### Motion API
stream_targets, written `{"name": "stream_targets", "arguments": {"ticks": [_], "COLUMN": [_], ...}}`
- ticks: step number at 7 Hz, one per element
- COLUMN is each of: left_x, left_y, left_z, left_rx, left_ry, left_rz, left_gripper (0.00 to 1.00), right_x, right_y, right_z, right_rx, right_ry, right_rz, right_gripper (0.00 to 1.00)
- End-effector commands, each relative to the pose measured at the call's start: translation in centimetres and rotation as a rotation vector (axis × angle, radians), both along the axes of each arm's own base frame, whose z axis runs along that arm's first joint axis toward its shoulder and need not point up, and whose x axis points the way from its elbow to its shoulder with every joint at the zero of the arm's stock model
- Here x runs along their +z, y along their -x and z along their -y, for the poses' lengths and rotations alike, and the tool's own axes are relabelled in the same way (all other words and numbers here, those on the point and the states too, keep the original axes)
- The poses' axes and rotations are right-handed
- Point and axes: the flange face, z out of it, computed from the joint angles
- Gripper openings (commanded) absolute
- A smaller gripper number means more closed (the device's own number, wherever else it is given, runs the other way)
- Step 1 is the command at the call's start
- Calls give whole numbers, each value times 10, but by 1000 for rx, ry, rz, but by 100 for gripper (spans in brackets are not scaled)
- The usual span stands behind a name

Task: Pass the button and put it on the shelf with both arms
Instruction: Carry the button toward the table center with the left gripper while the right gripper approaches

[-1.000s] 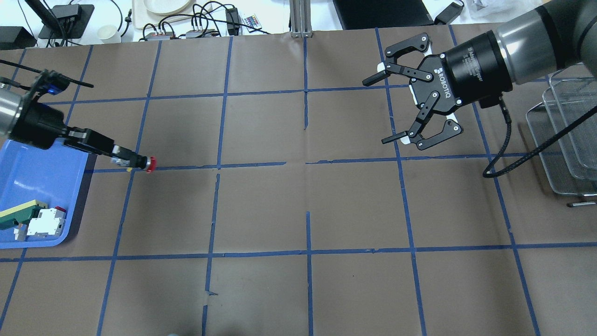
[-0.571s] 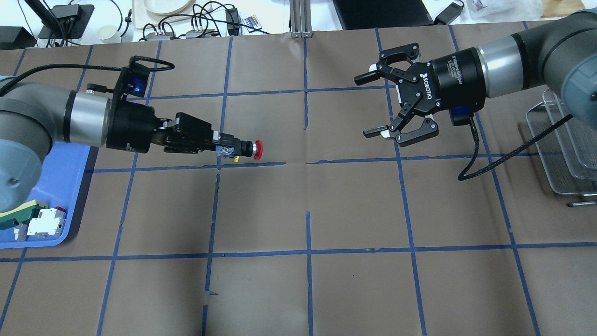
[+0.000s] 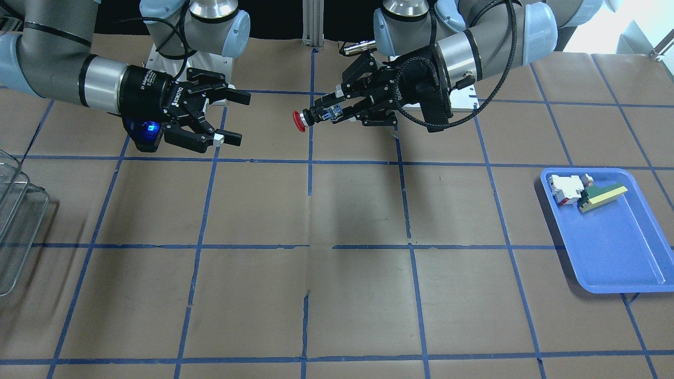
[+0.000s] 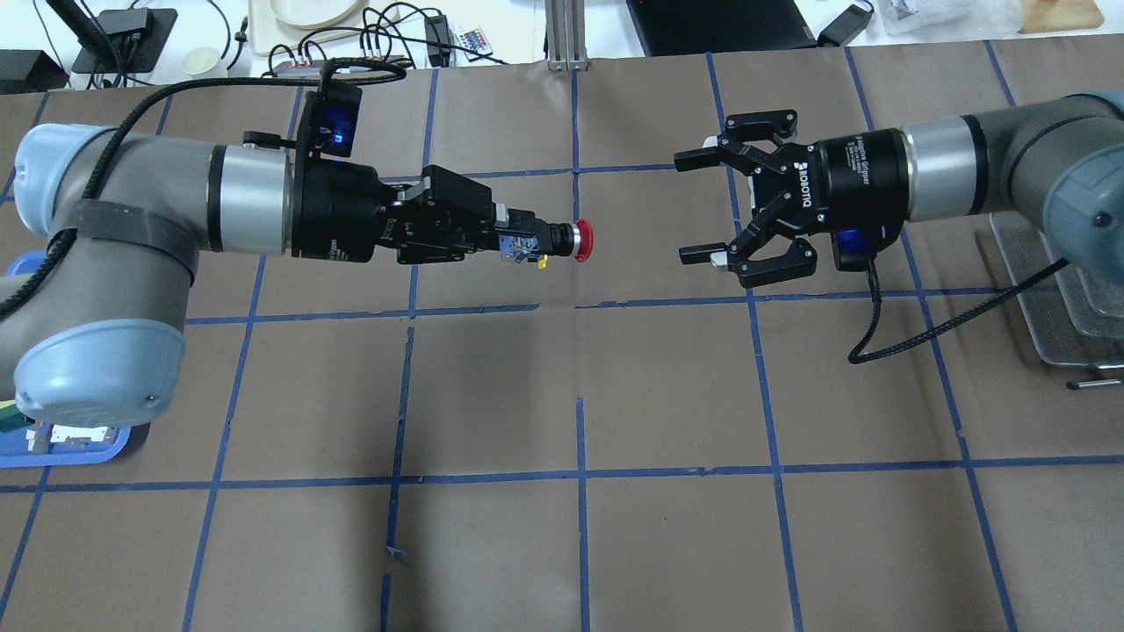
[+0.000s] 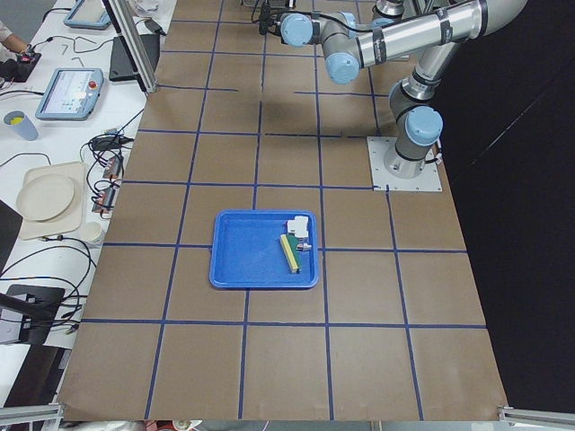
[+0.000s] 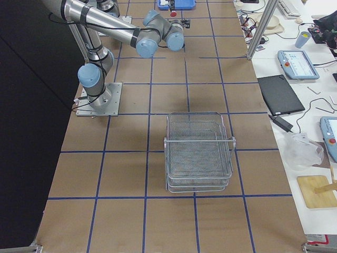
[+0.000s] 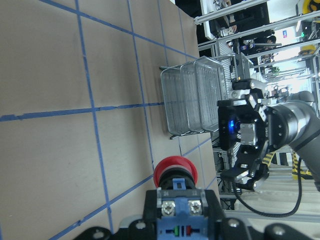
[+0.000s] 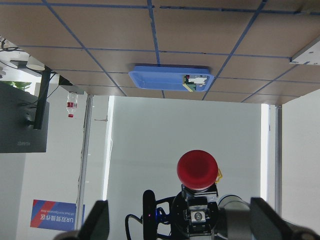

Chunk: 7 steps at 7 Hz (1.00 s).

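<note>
The left gripper (image 4: 525, 240) is clamped on the rear block of the button (image 4: 571, 239) and holds it level above the table (image 4: 492, 395). The red cap points at the right gripper (image 4: 694, 208), whose fingers stand wide apart and face it across a gap. The table is covered in brown paper gridded with blue tape. The shelf (image 6: 199, 153) stands well to the right of the right gripper, and a blue tray (image 3: 616, 247) lies well to the left of the left one. A white side bench (image 5: 54, 144) carries cables and plates.
</note>
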Motion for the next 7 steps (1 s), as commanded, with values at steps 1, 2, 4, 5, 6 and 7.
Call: {"name": "stream_targets", "arguments": {"ticks": [1, 2, 4, 5, 6, 7], "left_x": [-6, -15, -16, -16, -12, -10], "left_y": [17, 23, 37, 38, 39, 40], "left_z": [5, 11, 10, 10, 7, 6], "left_rx": [54, 69, 87, 88, 86, 85], "left_ry": [-39, -64, -105, -109, -103, -100], "left_rz": [-23, -32, -46, -49, -50, -50], "left_gripper": [10, 10, 10, 10, 10, 10], "right_x": [2, 0, -10, -12, -14, -15], "right_y": [-2, -5, -8, -11, -11, -11], "right_z": [0, -3, -9, -10, -9, -9], "right_rx": [-45, -35, -34, -26, -26, -28], "right_ry": [-37, -50, -80, -88, -94, -115], "right_rz": [70, 67, 71, 72, 72, 73], "right_gripper": [100, 100, 100, 100, 100, 100]}}
